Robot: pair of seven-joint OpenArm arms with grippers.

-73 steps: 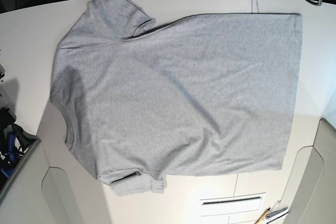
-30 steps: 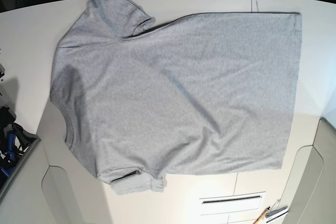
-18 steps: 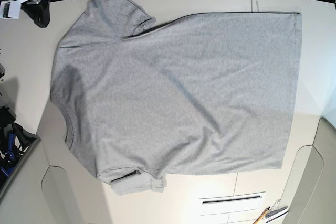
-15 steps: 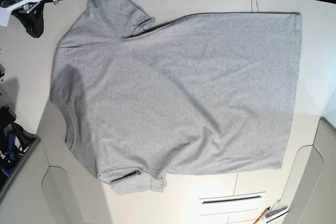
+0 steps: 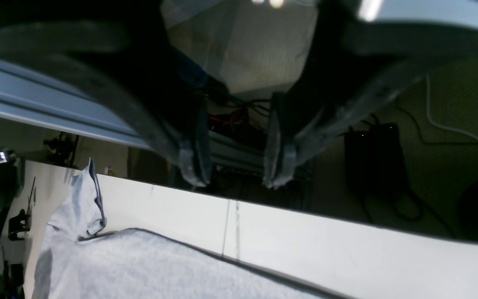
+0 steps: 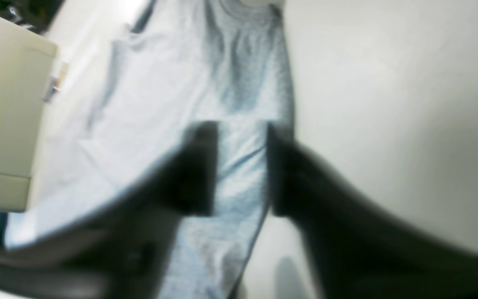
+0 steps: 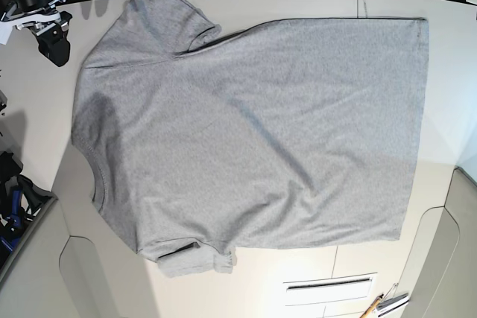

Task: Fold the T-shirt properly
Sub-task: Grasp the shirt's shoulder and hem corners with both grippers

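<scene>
The right wrist view is blurred throughout, smearing the right pincer (image 6: 241,166) and T-shirt (image 6: 230,83).

a white table (image 7: 246,1) fills the view — a pencil (image 7: 372,305) lies at its near edge, beside a slot (image 7: 329,284).

No readable text, label, brand, number or sign in any view. T-shirt (image 7: 253,132) lies plain side up across the middle of the base view; no lettering shows on it. Right wrist view too blurred to read anything. Left wrist view: dark clutter in the upper half of the frame, nothing legible there.
</scene>
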